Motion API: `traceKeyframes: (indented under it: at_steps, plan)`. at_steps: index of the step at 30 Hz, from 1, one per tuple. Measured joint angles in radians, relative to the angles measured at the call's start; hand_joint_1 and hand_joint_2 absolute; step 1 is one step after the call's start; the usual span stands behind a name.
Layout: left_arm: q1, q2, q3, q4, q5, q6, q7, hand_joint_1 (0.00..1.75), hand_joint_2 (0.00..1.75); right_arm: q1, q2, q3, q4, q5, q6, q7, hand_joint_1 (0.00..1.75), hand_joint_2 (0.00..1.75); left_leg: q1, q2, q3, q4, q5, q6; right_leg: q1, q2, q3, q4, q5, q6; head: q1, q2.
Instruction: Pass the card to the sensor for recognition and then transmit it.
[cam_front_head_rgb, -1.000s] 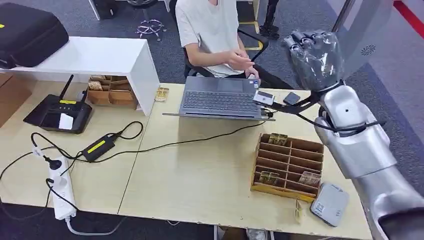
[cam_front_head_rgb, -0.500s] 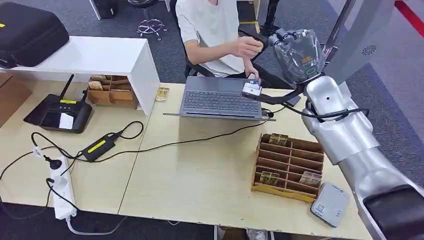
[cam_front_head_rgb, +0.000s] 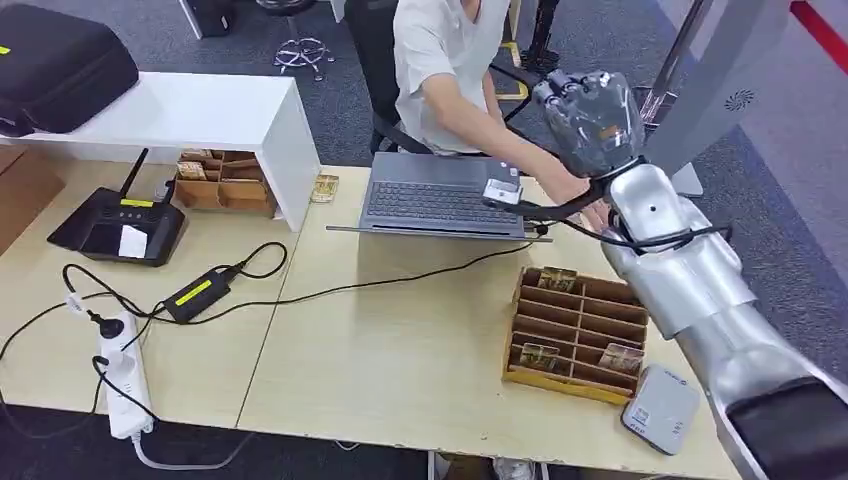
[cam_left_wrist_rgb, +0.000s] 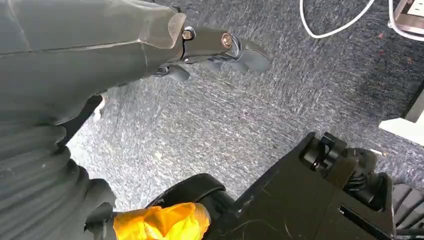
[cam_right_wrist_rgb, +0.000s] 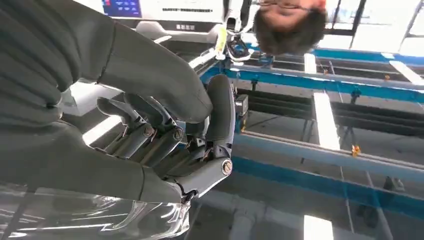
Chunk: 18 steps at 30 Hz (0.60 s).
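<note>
My right hand, under a clear plastic cover, is raised above the table's far right edge, beyond the laptop. In the right wrist view its fingers curl inward under the thumb, and I see no card between them. A wooden card rack stands at the front right with a few cards in its slots. The grey-white sensor box lies by the front right corner. My left hand hangs over the carpet and holds nothing. A person leans over the table, one arm reaching behind my right forearm.
An open laptop sits mid-table at the far edge with a cable running left to a power adapter and a power strip. At the left stand a black router, a white shelf and a small wooden box.
My right hand has moved left and a little away from me. The person's hand, up by my hand half a second ago, now reaches down across the table behind my forearm.
</note>
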Motion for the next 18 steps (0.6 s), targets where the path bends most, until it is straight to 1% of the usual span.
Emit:
traceKeyframes:
  at_steps: [4,6,8,10,13,18]
  plan:
    - [0.007,0.003,0.000,0.000,0.017,0.007,0.003,0.00,1.75,0.093,-0.075,-0.027,-0.120,-0.012,-0.004,-0.019,1.75,1.75,0.000,0.000,-0.001,0.000,0.000,0.000,0.000,0.000,0.000,-0.001,0.000,0.000,0.000,0.000]
    - [0.008,0.005,0.000,0.000,0.021,0.010,0.010,0.00,1.75,0.159,-0.113,-0.057,-0.194,-0.014,-0.004,-0.037,1.75,1.75,0.000,0.000,-0.001,0.000,-0.001,0.001,0.000,0.000,0.000,-0.001,0.000,0.000,0.000,0.000]
    - [0.010,0.006,0.000,0.000,0.029,0.016,0.012,0.00,1.75,0.229,-0.140,-0.102,-0.268,-0.016,-0.004,-0.066,1.75,1.75,0.000,0.000,-0.001,0.000,-0.001,0.001,0.000,0.000,0.000,-0.001,0.000,0.000,0.000,0.000]
    - [0.010,0.006,0.000,0.000,0.034,0.018,0.013,0.00,1.75,0.286,-0.155,-0.145,-0.326,-0.014,-0.004,-0.086,1.75,1.75,0.000,0.000,-0.001,0.000,-0.001,0.001,0.000,0.000,0.000,-0.001,0.000,0.000,0.000,0.000]
    - [0.010,0.006,0.000,0.000,0.037,0.018,0.015,0.00,1.75,0.341,-0.171,-0.189,-0.385,-0.011,-0.004,-0.095,1.75,1.75,0.000,0.000,-0.001,0.000,-0.001,0.001,0.000,0.000,-0.001,-0.001,0.000,0.000,0.000,0.000]
    - [0.012,0.006,0.000,0.000,0.052,0.017,0.015,0.00,1.75,0.432,-0.173,-0.258,-0.469,0.010,-0.004,-0.142,1.75,1.75,0.000,0.000,-0.001,-0.001,-0.001,0.001,0.000,0.000,-0.001,0.000,0.000,0.000,0.000,0.000]
